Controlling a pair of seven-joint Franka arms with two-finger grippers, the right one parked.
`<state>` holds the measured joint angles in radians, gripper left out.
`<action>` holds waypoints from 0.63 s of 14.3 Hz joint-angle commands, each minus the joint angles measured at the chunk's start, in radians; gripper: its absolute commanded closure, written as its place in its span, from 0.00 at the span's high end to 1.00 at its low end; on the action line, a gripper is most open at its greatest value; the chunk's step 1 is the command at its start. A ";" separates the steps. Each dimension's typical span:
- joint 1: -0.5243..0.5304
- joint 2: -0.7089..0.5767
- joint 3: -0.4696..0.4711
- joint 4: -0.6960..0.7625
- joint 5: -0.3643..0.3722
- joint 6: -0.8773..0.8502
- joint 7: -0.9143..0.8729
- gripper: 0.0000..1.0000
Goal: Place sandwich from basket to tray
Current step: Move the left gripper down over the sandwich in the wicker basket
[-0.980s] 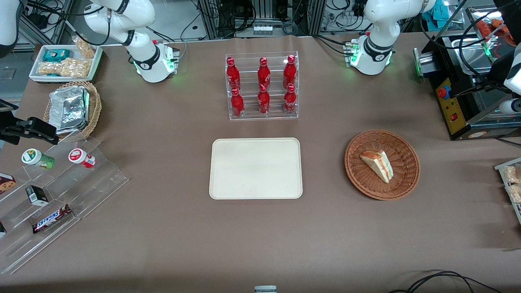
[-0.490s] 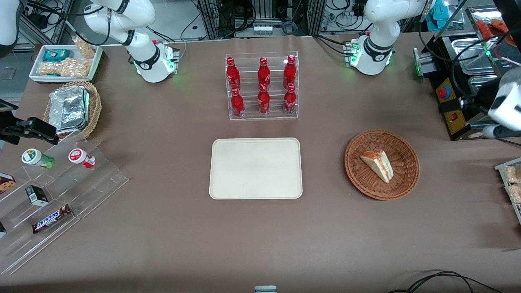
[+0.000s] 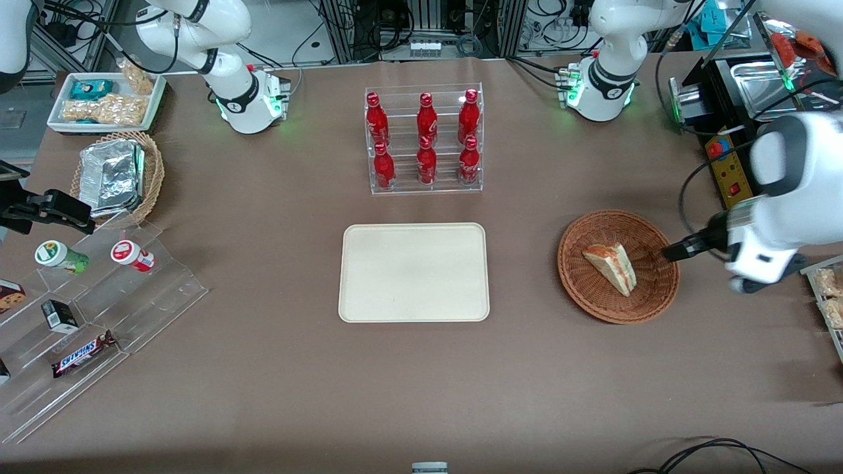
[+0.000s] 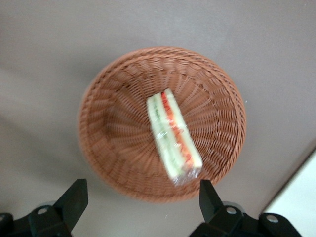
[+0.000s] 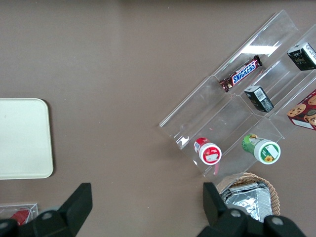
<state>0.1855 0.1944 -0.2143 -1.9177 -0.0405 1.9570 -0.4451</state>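
The sandwich (image 3: pixel 611 266), a pale wedge with orange-red and green layers, lies in the round reddish-brown basket (image 3: pixel 574 282) toward the working arm's end of the table. In the left wrist view the sandwich (image 4: pixel 173 140) sits wrapped in clear film at the basket's (image 4: pixel 111 103) middle. My left gripper (image 4: pixel 140 197) hangs open above the table just outside the basket's rim, holding nothing. One dark finger (image 3: pixel 685 249) reaches over the rim. The cream tray (image 3: pixel 413 272) lies bare at the table's middle.
A clear rack of red bottles (image 3: pixel 425 139) stands farther from the camera than the tray. A black machine (image 3: pixel 731 178) and a tray of snack packets (image 3: pixel 826 296) flank my arm. A tiered clear shelf of snacks (image 3: pixel 92 309) and a tan basket with foil (image 3: pixel 115 174) lie toward the parked arm's end.
My left arm has swung in from the table's end toward the basket, bringing the gripper to its rim. The sandwich, basket and tray have not moved.
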 commanded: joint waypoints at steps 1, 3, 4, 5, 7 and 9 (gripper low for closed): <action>-0.026 -0.049 0.001 -0.181 -0.013 0.215 -0.096 1.00; -0.034 -0.018 0.001 -0.202 -0.013 0.266 -0.165 1.00; -0.034 -0.013 0.001 -0.222 -0.015 0.281 -0.197 1.00; -0.034 -0.013 0.001 -0.247 -0.015 0.319 -0.223 1.00; -0.046 0.005 0.001 -0.282 -0.013 0.417 -0.285 1.00; -0.069 0.022 0.003 -0.278 -0.013 0.428 -0.300 1.00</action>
<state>0.1436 0.2071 -0.2165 -2.1893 -0.0419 2.3539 -0.7069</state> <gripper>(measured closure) 0.000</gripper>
